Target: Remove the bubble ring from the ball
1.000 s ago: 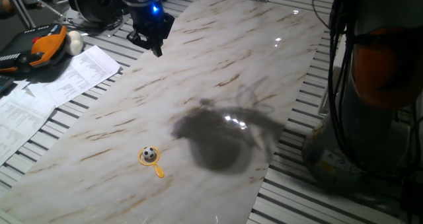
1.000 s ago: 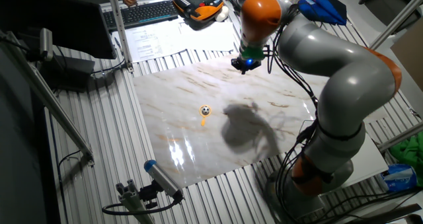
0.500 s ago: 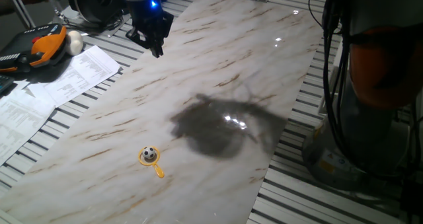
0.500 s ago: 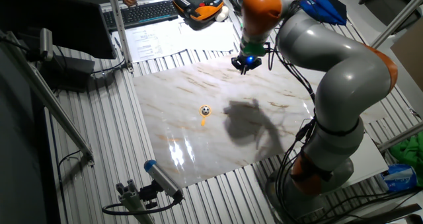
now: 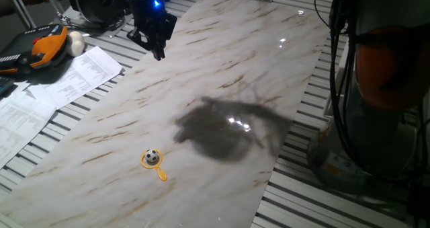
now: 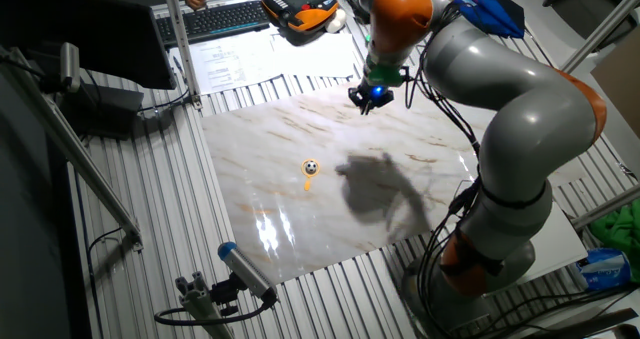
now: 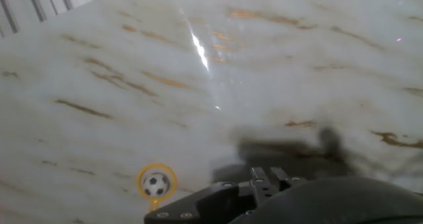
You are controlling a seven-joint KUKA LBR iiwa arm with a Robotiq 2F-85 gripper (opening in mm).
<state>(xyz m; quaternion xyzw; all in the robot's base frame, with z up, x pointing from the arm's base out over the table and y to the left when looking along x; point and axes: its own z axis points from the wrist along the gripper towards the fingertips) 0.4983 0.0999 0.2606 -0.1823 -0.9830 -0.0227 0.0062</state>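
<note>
The tiny black-and-white ball (image 5: 152,156) lies on the marble tabletop (image 5: 255,66) near its front left, inside the yellow-orange bubble ring (image 5: 161,174), whose short handle points toward the front edge. Both show in the other fixed view, ball (image 6: 312,167) and ring (image 6: 308,185), and in the hand view, ball (image 7: 156,183) and ring (image 7: 157,166), at lower left. My gripper (image 5: 159,52) hangs high over the table's far left corner, well away from the ball, with its fingers together and empty. It also shows in the other fixed view (image 6: 370,104) and in the hand view (image 7: 266,178).
Printed papers (image 5: 60,80), an orange-black pendant (image 5: 40,50) and a larger plain white ball (image 5: 76,44) lie off the table's left side. A keyboard (image 6: 225,19) lies behind. The arm's base (image 5: 376,120) stands at the right. The arm's dark shadow (image 5: 228,130) falls mid-table.
The gripper has held nearly still. The arm's shadow shifted a little. The ball and the ring have not moved.
</note>
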